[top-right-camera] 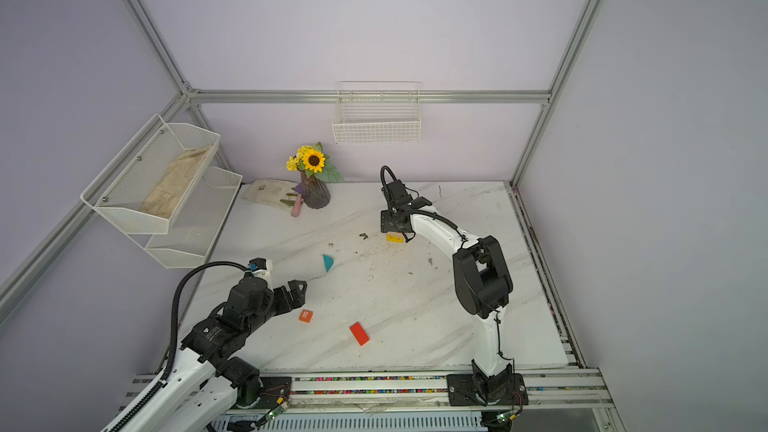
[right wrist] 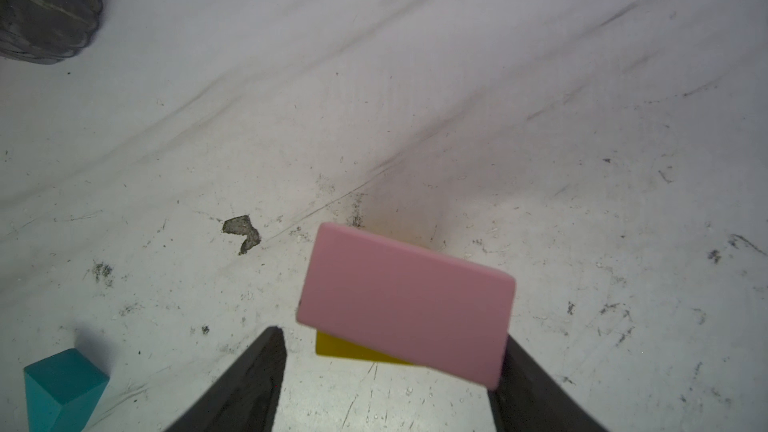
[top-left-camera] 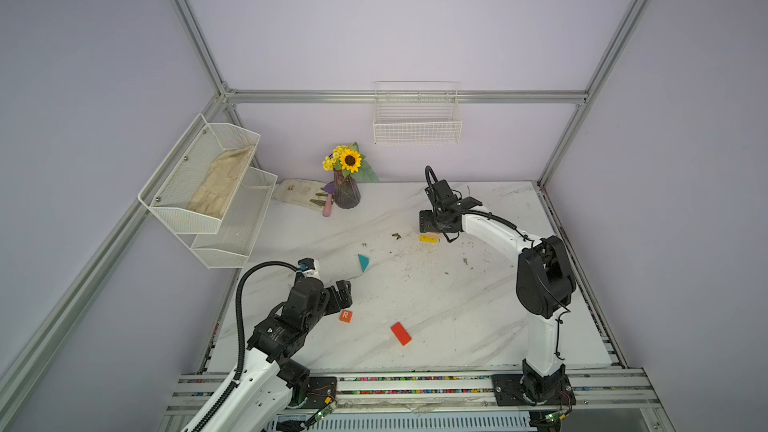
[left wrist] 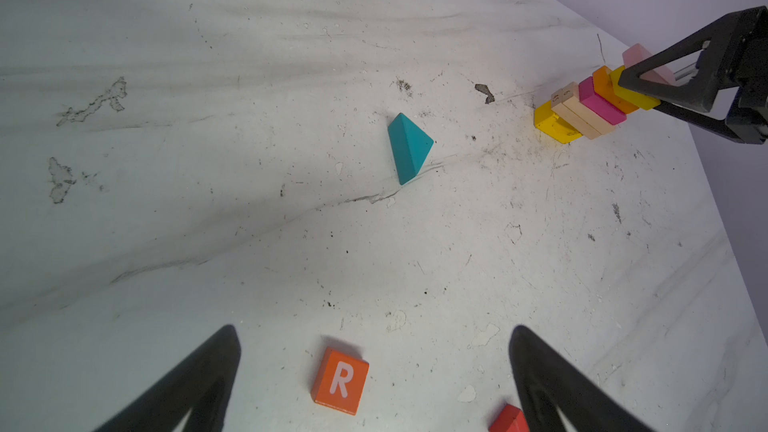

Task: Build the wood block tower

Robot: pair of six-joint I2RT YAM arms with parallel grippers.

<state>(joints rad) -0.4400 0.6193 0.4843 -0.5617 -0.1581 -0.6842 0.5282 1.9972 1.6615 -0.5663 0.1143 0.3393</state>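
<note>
1. Straddling the top of the tower [left wrist: 590,105], the right tool [right wrist: 390,336] has its jaws spread either side of the pink slab [right wrist: 405,305]; a sliver of table [top-left-camera: 457,305] shows between one finger and the slab, so the tool reads as released, not clamped
2. That tower stands toward the back of the table, right of the middle, directly under the right tool; in both top views only a yellow sliver of the tower [top-left-camera: 429,238] [top-right-camera: 395,238] peeks out beneath the wrist
3. Counting up from the table in the left wrist view: yellow base block [left wrist: 550,124], tan slabs [left wrist: 582,112], magenta slab [left wrist: 600,103], orange piece [left wrist: 606,83], yellow slab [left wrist: 631,95], and the pink slab on top, sitting askew over the yellow one
4. Now the left tool [left wrist: 374,328]: jaws flung wide, gripping nothing, hanging low at the near left of the table, with the orange "R" cube [top-left-camera: 345,316] lying on the table just beside its fingers
5. And the teal triangle [top-left-camera: 363,262] lies on the table between the two arms, well apart from the tower
6. Then the red slab [top-left-camera: 401,333] lies flat toward the near edge, near the "R" cube, no tool touching it
7. Behind it all, the flower vase [top-left-camera: 346,195] stands at the back of the table, well apart from every block
</note>
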